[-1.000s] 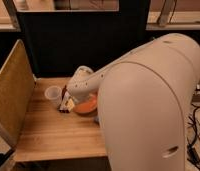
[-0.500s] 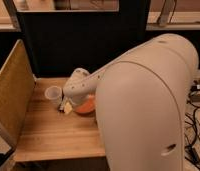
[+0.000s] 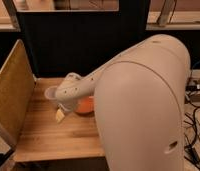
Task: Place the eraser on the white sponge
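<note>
high view behind arm (image 3: 143,100), facing down onto table (image 3: 53,137); gripper (image 3: 66,108) centre-left

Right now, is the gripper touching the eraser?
Cannot tell. In the camera view it is not plain whether there is any contact at the low end of the gripper.

Hand (image 3: 64,108) above matt wooden table (image 3: 53,141)

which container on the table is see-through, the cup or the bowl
The plastic cup, just left of the end effector in the picture; the bowl on its other side is solid orange.
</note>
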